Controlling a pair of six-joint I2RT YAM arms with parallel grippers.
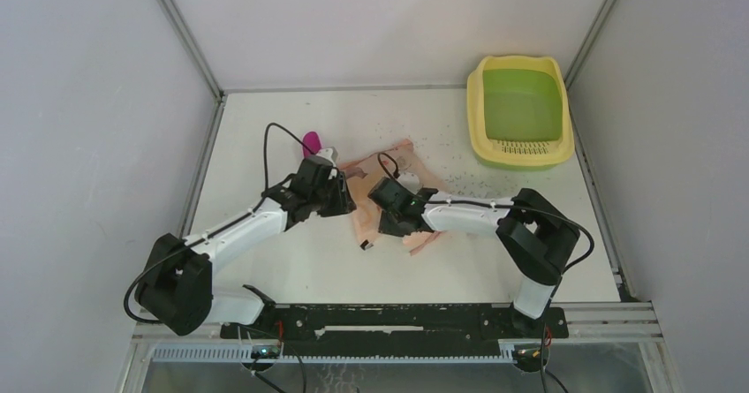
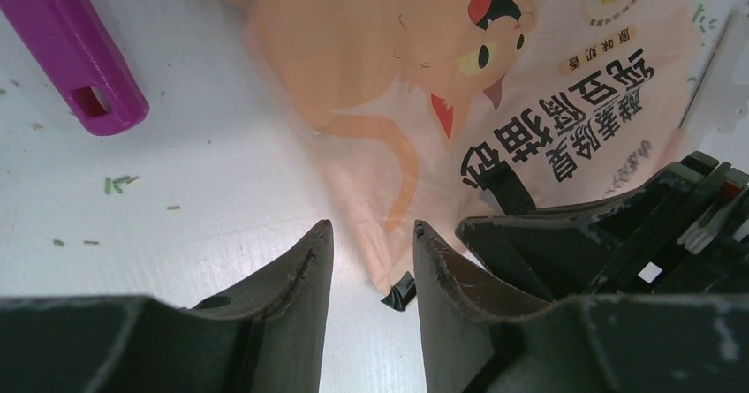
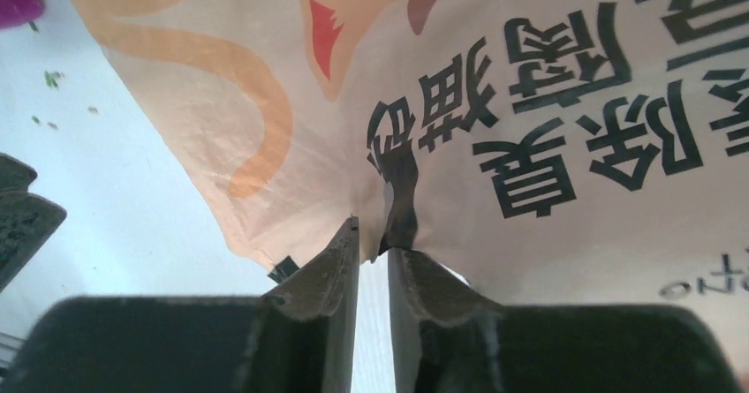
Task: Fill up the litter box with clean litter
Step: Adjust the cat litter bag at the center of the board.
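The litter box [image 1: 477, 110], yellow rim and green basin, stands at the far right corner; I see no litter in the basin. Litter granules [image 1: 459, 179] lie scattered on the table between the box and the peach-pink printed bag [image 1: 395, 165], and a few show in the left wrist view [image 2: 119, 182]. My right gripper [image 1: 386, 222] is slightly open at the bag's near edge [image 3: 373, 234]. My left gripper [image 1: 346, 200] is open [image 2: 371, 227], its fingertips in the air above the bag's left edge, just left of the right gripper [image 2: 618, 234].
A magenta scoop [image 1: 311, 140] lies on the table behind the left gripper; its handle shows in the left wrist view [image 2: 75, 57]. A bit of black tape [image 2: 399, 292] hangs at the bag's corner. Grey walls close in the table on three sides.
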